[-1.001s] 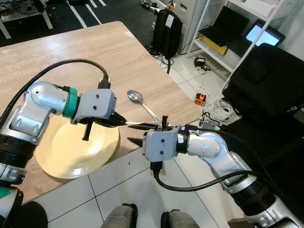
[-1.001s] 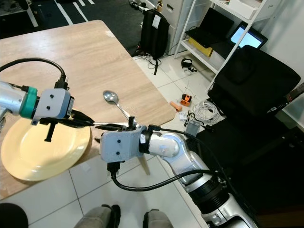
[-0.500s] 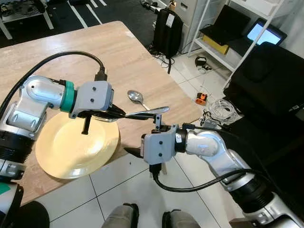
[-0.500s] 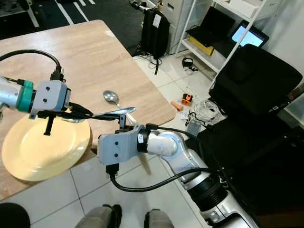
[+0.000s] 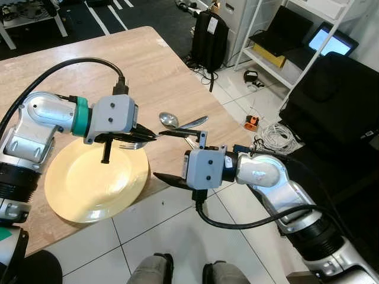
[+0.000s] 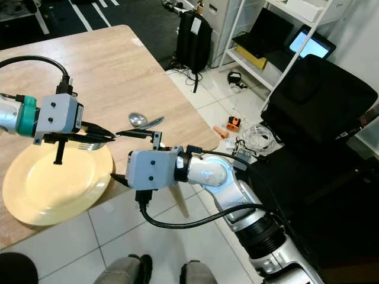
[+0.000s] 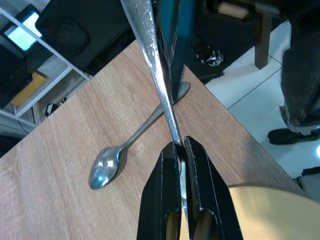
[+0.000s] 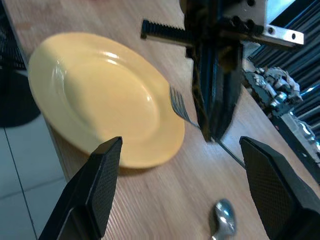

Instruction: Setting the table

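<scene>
Left gripper [image 5: 148, 136] clamped on fork [image 7: 159, 84], held above table [image 5: 71, 65] beside plate [image 5: 95, 183]. Right gripper [image 8: 185, 185] spread wide, empty. Plate, spoon [image 5: 170, 120] laid; fork unplaced.

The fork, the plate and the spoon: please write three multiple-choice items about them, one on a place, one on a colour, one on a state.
1. Where does the spoon lie?
A. on the plate
B. on the wooden table, beside the plate
C. on the floor

2. What colour is the plate?
A. pale yellow
B. blue
C. black

3. How is the fork held?
A. in the right end effector
B. by nothing
C. in the left end effector

Answers: 1 B, the spoon rests on bare table; 2 A, the plate is yellow; 3 C, the left fingers clamp it, and the right end effector is open.
</scene>
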Tool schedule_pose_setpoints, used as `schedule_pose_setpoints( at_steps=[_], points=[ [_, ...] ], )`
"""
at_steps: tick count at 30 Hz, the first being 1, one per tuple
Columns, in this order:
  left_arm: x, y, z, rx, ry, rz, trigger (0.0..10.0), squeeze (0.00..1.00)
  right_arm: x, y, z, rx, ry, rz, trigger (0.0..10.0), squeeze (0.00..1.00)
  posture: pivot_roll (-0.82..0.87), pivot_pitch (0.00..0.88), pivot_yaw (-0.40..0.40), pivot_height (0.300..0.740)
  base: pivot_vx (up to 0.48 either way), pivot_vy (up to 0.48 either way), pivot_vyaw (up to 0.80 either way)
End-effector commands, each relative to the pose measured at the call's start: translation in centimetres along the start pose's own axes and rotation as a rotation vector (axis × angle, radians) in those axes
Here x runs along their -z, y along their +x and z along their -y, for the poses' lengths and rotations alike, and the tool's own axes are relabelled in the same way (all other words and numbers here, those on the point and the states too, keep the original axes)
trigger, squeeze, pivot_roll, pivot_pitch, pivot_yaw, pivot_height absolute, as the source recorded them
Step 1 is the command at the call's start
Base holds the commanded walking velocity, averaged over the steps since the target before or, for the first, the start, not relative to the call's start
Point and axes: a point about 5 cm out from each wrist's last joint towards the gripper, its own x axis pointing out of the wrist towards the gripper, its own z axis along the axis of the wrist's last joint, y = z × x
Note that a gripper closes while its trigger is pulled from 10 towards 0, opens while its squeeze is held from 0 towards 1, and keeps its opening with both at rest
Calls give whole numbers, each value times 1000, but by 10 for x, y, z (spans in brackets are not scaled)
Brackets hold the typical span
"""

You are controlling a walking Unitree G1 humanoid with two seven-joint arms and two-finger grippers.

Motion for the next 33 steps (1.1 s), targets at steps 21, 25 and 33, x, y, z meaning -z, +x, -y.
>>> schedule_pose_setpoints(
  at_steps=[21, 25, 33],
  points=[
    [14, 8, 17, 99, -21, -41, 10000, 0, -2, -9, 11, -30, -59, -56, 10000, 0, 49, 0, 80, 740, 0, 0, 0],
    [16, 5, 17, 89, -20, -52, 10000, 0, 3, -10, 2, -82, -20, -71, 10000, 0, 60, 0, 78, 740, 0, 0, 0],
    [35, -9, 13, 26, 18, -193, 10000, 0, 6, -10, 1, -54, 39, -60, 10000, 0, 70, 4, 77, 740, 0, 0, 0]
  ],
)
